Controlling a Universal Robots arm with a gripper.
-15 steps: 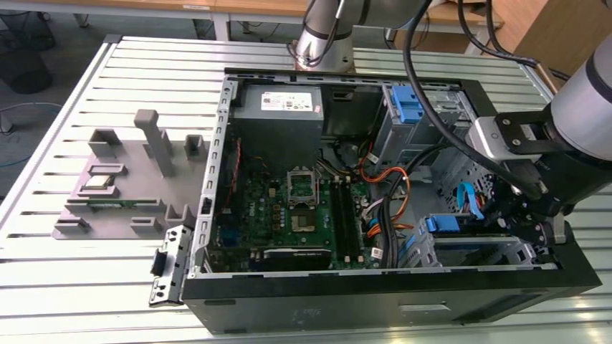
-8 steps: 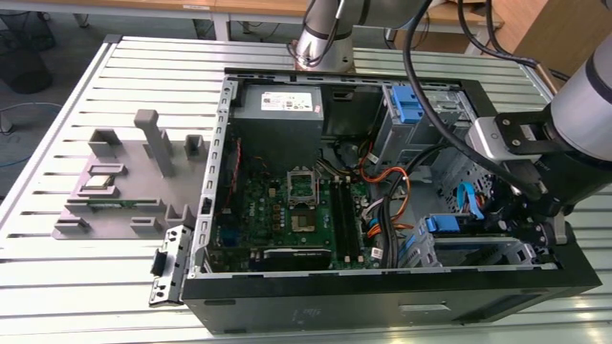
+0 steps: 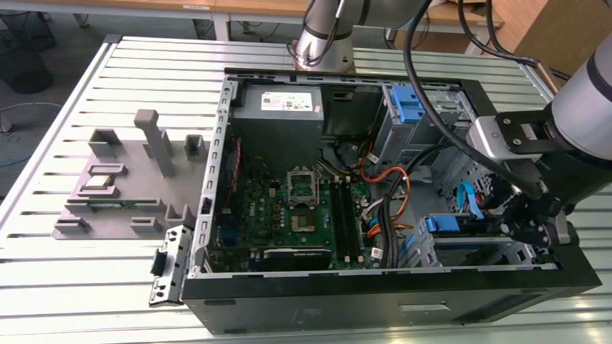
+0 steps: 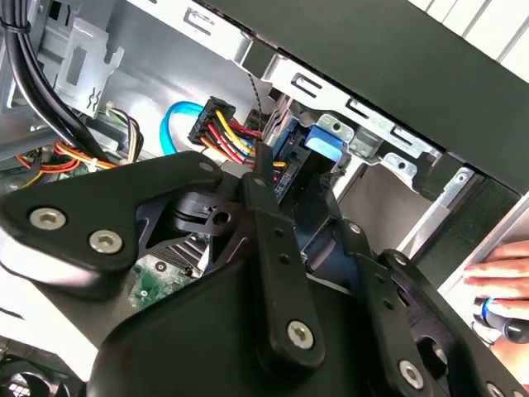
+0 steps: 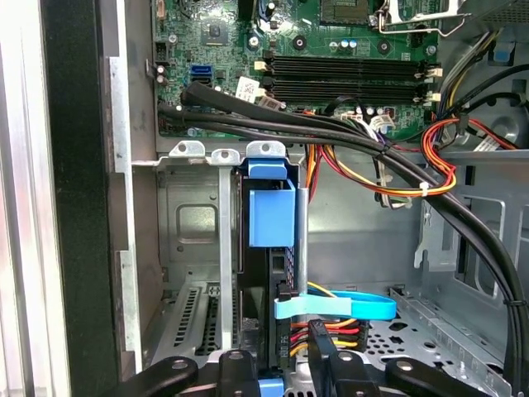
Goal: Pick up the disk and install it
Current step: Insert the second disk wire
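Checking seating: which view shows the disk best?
The first wrist view: the disk stands edgewise in its bay, unobstructed. The exterior view shows it beside the arm; the second wrist view catches its blue bracket past black linkage.

Lying open on the worktop point(image 3: 57, 287): computer case point(image 3: 383, 294). Inside, toward the exterior view's left, the motherboard point(image 3: 287, 208); behind it, at the far wall, the power supply point(image 3: 277, 104). Toward the exterior view's right, the drive cage point(image 3: 478, 247), standing on edge in one of its slots the disk point(image 5: 271, 217), cables point(image 5: 331, 310) plugged into its end. Just over that cage, the gripper point(image 3: 535, 229). Left of the case, apart from it, a fixture point(image 3: 125, 186) holding small parts.
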